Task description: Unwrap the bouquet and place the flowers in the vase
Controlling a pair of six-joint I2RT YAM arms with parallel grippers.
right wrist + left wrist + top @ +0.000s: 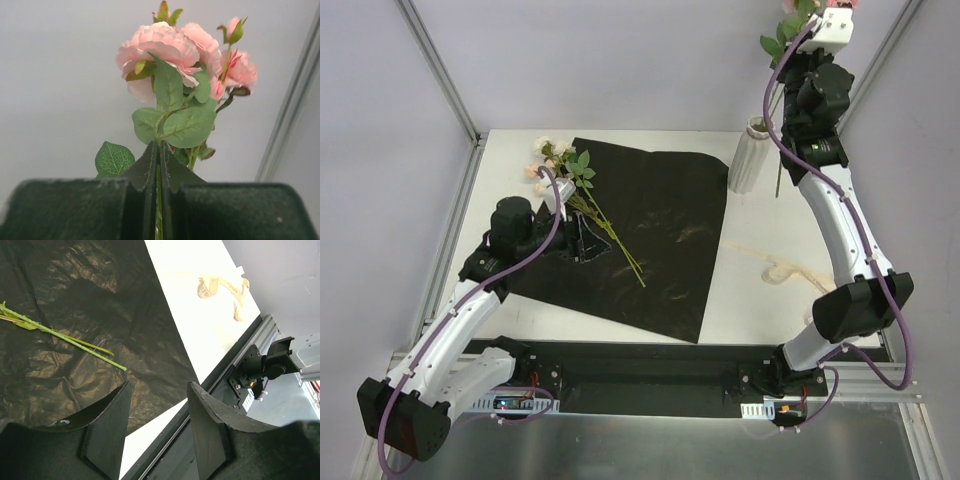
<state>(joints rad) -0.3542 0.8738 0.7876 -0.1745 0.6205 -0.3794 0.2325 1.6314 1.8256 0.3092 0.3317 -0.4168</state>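
**Near to far.** Nearest the bases, the left gripper [157, 392] is hovering well above the wrapping sheet [660, 230], its jaws standing part-way apart with nothing between them. The sheet is lying flat and unfolded on the table [745, 310]. The ribbon [785, 268] is lying loose on bare tabletop to the right.

Just beyond the left gripper, the loose flowers [582, 190] are lying across the sheet's left part. Their blooms are reaching past its far left corner and their thin green stems are trailing toward the near side. Judged from their build, these are handling as light, springy pieces: the stems are likely bending under side load, the blooms and leaves are crushing easily, and the glossy sheet is probably letting them slide. The bare lower stem, clear of leaves, is looking like the sound place to take hold.

Farther back, the vase [748, 155] is standing upright near the sheet's far right corner. A flower stem is showing above its scalloped rim, and its inside is hidden.

Farthest and highest, the right gripper [159, 150] is pinching the stem of a pink spray [167, 50] below the leaves, jaws fully closed and blooms upward. The stem's lower end is hanging just beside the vase, not visibly within its mouth. The narrow opening is calling for a plumb, careful lowering.
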